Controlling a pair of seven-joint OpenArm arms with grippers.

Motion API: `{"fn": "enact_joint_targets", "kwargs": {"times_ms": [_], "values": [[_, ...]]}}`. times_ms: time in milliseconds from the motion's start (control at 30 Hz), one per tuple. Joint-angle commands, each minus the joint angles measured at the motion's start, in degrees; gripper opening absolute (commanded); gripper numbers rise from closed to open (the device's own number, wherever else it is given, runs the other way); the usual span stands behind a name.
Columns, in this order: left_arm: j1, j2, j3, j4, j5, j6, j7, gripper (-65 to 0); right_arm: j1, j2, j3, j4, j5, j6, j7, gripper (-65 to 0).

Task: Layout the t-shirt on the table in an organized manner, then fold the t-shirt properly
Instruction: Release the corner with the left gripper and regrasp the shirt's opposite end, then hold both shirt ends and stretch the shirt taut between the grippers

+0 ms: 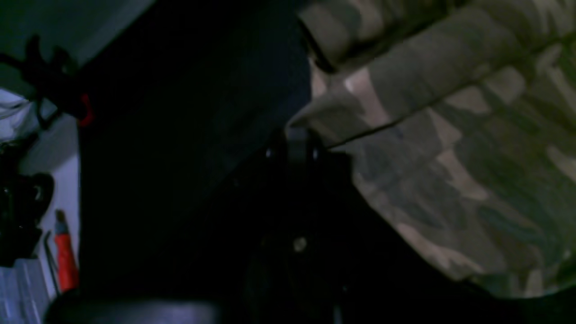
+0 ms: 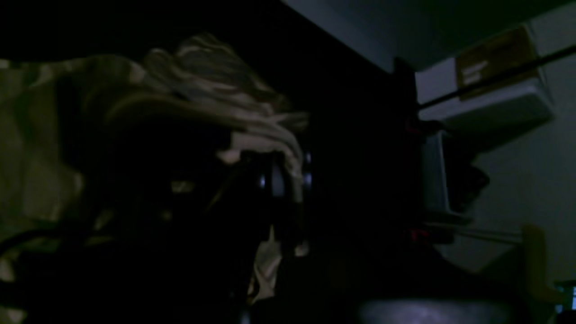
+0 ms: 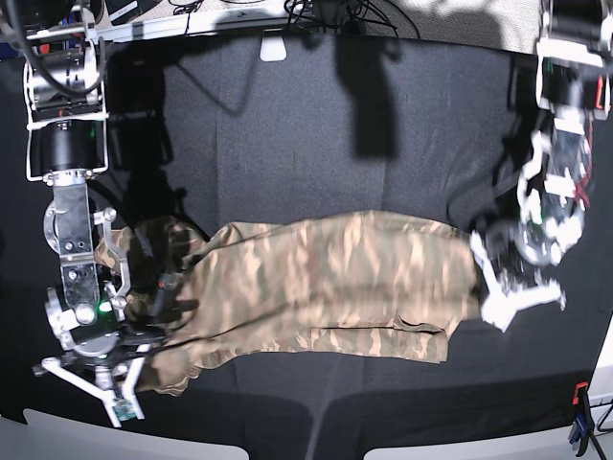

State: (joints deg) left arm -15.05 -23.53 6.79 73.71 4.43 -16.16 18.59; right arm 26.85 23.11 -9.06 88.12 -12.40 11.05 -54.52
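The camouflage t-shirt (image 3: 326, 278) lies stretched sideways across the middle of the black table (image 3: 316, 144), wrinkled at both ends. My left gripper (image 3: 482, 259) is at the shirt's right end. In the left wrist view the left gripper (image 1: 297, 135) is shut on a corner of the t-shirt (image 1: 450, 157). My right gripper (image 3: 104, 367) is at the shirt's bunched left end. In the right wrist view the right gripper (image 2: 281, 173) is shut on gathered folds of the t-shirt (image 2: 216, 90), with cloth hanging between the jaws.
A red-and-blue clamp (image 3: 578, 398) sits at the table's front right edge. A red-handled tool (image 1: 65, 256) and a red clamp (image 1: 85, 110) lie beyond the table edge. A white box (image 2: 486, 90) stands off the table. Cables crowd the far edge (image 3: 326, 11).
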Motion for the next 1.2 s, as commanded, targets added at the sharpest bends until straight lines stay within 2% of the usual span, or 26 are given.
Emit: {"fn": "enact_joint_targets", "kwargs": {"times_ms": [0,200,267,533,633,700,800,867,933,1067,1167], "values": [[-1.9,-0.61,-0.31,0.9,-1.11,0.5,-1.03,-65.0,1.86,0.57,0.55,0.87,-0.85,-0.61,0.7,-65.0],[-2.19,-0.63,-0.31,0.87,-0.68,0.48,-0.85,-51.2,1.38,0.59,0.66,-0.48,-0.96,-0.59,-1.36,-65.0],[-2.23,-0.63,-0.31,0.87,0.02,0.5,-0.87,-48.3,1.38,0.55,1.22,-0.76,-0.94,-0.59,-1.9,-65.0],[-2.1,-0.61,-0.28,0.87,0.0,0.48,-1.16,-48.4,1.4,0.5,2.67,-0.76,-0.13,-0.59,-2.25,-65.0],[-2.12,-0.61,0.11,0.83,-0.02,0.44,-2.47,-48.4,1.38,0.5,2.67,-0.76,3.08,0.04,-2.32,-65.0],[-2.27,-0.63,1.33,0.74,0.0,0.44,-2.43,-48.4,1.38,0.5,2.67,-0.76,4.07,1.31,-2.32,-65.0],[-3.74,-0.59,4.63,-2.51,-0.02,0.28,-2.43,-47.9,1.38,0.5,2.67,-0.76,4.04,1.44,-2.45,-65.0],[-6.32,-0.28,6.84,-7.74,-0.48,0.46,-2.23,-44.4,1.38,0.5,2.67,-0.76,4.04,1.44,-2.6,-65.0],[-9.84,0.33,7.41,-13.94,-5.14,0.59,0.09,-43.9,1.38,0.5,2.67,-0.76,4.04,1.44,-2.62,-65.0],[-18.21,0.52,7.41,-23.93,-20.7,0.66,9.86,-43.8,1.38,0.5,2.67,-0.76,4.07,1.44,-2.6,-65.0],[-22.88,0.13,7.41,-27.17,-29.0,0.44,13.14,-42.9,1.38,0.5,2.67,-0.76,4.07,1.44,-2.54,-65.0]]}}
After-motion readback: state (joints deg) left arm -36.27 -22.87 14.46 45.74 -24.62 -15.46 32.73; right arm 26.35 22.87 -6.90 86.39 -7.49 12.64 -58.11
